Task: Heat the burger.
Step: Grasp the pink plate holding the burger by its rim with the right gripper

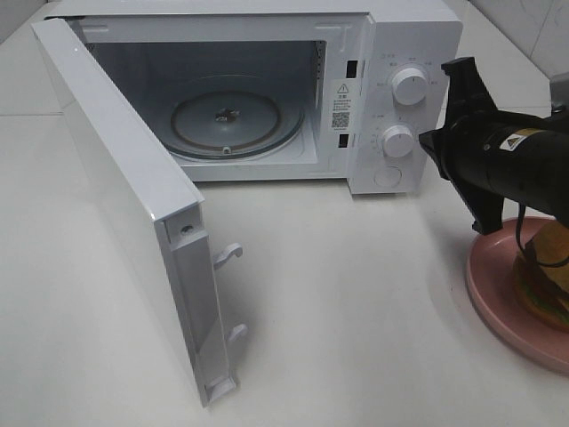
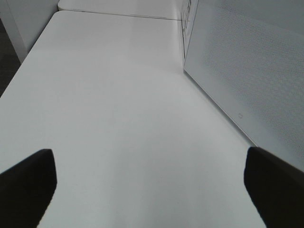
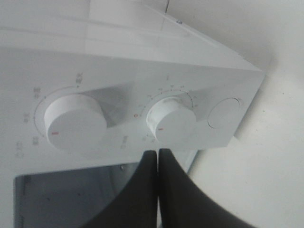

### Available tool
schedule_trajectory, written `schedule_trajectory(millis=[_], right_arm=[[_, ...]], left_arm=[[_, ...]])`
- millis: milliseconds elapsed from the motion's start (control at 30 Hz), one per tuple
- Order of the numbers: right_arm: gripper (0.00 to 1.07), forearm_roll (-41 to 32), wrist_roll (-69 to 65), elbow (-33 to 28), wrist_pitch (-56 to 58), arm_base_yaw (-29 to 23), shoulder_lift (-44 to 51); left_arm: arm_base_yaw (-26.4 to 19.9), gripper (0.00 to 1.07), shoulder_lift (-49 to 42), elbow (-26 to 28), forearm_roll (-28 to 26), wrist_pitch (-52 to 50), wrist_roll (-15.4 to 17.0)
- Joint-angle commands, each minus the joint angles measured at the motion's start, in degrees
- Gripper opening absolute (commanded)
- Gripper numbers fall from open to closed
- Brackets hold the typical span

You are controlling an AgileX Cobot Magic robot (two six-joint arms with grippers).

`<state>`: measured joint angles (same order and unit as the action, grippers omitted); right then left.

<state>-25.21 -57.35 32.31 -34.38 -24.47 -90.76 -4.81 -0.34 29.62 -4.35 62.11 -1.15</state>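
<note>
Small round burger [image 1: 538, 271] with golden-brown bun sits on a round pink plate [image 1: 494, 307] at the right of the exterior high view. It is outside the oven and half hidden under the right arm. The boxy white microwave oven [image 1: 409, 36] has its white door [image 1: 116, 178] swung wide, and the round glass turntable [image 1: 227, 120] is bare. Right pincer [image 1: 428, 142] is black, jaws pressed together, holding nothing, tip just beside the lower white dial [image 1: 399, 140]. Left pincer [image 2: 149, 183] is spread wide and empty, low over the white desk [image 2: 118, 95].

Risks, judged:
- The closed tip could nudge the lower dial and start the timer with no burger loaded.
- The arm and its cable hang over the plate, so a sweep could knock the burger off.
- The door juts into the left arm's lane and could be bumped.

Views:
- Only exterior high shows the burger, plate and turntable.
- Right wrist alone shows the jaws meeting, the dial markings close up, and the round flush button [image 3: 225, 112] large.
- Left wrist alone shows the left pincer and a white mesh-patterned panel [image 2: 247, 61], probably the door.
</note>
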Motion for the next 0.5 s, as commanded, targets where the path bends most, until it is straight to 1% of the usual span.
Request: schedule_trajectory(millis=[33, 67, 100, 133, 167, 200, 267, 300, 333, 367, 400, 433, 467, 500], right_arm=[[0.00, 0.40, 12.49, 0.17, 9.40, 0.17, 4.35], [0.00, 0.40, 12.49, 0.17, 9.40, 0.17, 4.35], [0.00, 0.40, 15.64, 0.17, 11.17, 0.17, 5.04], [0.00, 0.40, 21.60, 0.29, 14.44, 0.17, 6.30], [0.00, 0.40, 21.60, 0.29, 14.44, 0.17, 6.30], [0.00, 0.40, 26.76, 0.29, 17.99, 0.17, 7.68], [0.01, 0.40, 29.11, 0.29, 19.37, 0.17, 8.37], [0.02, 0.40, 35.35, 0.29, 22.46, 0.17, 9.45], [0.02, 0.40, 35.35, 0.29, 22.46, 0.17, 9.45], [0.02, 0.40, 38.50, 0.29, 23.55, 0.17, 9.91], [0.06, 0.40, 44.18, 0.29, 26.53, 0.17, 10.94], [0.06, 0.40, 44.18, 0.29, 26.53, 0.17, 10.94], [0.14, 0.40, 48.59, 0.29, 29.62, 0.17, 11.75], [0.18, 0.34, 50.25, 0.29, 31.00, 0.17, 12.09]], left_arm=[[-0.11, 1.00, -0.63, -0.11, -0.29, -0.74, 0.00], [-0.11, 1.00, -0.63, -0.11, -0.29, -0.74, 0.00], [-0.11, 1.00, -0.63, -0.11, -0.29, -0.74, 0.00], [-0.11, 1.00, -0.63, -0.11, -0.29, -0.74, 0.00], [-0.11, 1.00, -0.63, -0.11, -0.29, -0.74, 0.00], [-0.11, 1.00, -0.63, -0.11, -0.29, -0.74, 0.00], [-0.11, 1.00, -0.63, -0.11, -0.29, -0.74, 0.00], [-0.11, 1.00, -0.63, -0.11, -0.29, -0.74, 0.00], [-0.11, 1.00, -0.63, -0.11, -0.29, -0.74, 0.00], [-0.11, 1.00, -0.63, -0.11, -0.29, -0.74, 0.00], [-0.11, 1.00, -0.63, -0.11, -0.29, -0.74, 0.00], [-0.11, 1.00, -0.63, -0.11, -0.29, -0.74, 0.00], [-0.11, 1.00, -0.63, -0.11, -0.29, -0.74, 0.00], [-0.11, 1.00, -0.63, -0.11, -0.29, -0.74, 0.00]])
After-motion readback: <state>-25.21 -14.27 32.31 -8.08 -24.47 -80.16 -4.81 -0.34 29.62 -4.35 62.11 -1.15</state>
